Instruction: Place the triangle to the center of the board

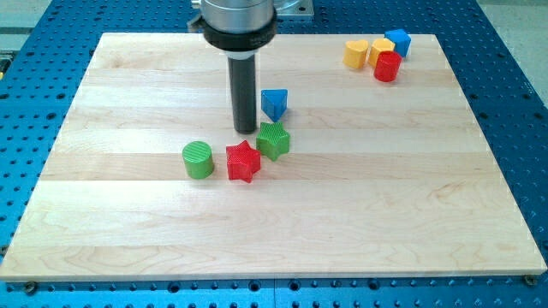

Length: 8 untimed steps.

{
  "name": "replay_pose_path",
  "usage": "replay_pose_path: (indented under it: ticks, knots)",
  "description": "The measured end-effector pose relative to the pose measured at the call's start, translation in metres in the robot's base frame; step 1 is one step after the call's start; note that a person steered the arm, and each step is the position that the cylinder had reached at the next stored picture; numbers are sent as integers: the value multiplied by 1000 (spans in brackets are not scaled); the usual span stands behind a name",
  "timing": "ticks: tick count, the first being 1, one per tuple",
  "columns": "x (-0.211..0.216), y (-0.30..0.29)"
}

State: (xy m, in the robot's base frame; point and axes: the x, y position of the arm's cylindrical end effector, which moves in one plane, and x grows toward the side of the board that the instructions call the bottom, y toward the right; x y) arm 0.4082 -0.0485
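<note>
blue triangle: nudge toward the middle

blue triangle (274, 103) sits just right of my tip (246, 130), slightly above it in the view, and close above the green star (273, 140); already near the centre of the tabletop (411, 197). no claw on this rig, only a bare rod, so nothing open or closed to report. best to circle round to the triangle's upper side and push gently downward in the view, steering clear of the green star and red star (242, 162); short strokes, to avoid spinning it.

count: one blue triangle, one green star, one red star, one green cylinder (198, 159); at the top right, two yellow blocks (356, 54) (381, 50), one red block (387, 67), one blue block (397, 41).
</note>
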Motion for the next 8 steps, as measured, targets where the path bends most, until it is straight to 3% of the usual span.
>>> replay_pose_path:
  ticks: [2,4,5,8]
  knots:
    - [-59,14]
    - [-44,50]
    - [-66,57]
    - [-22,127]
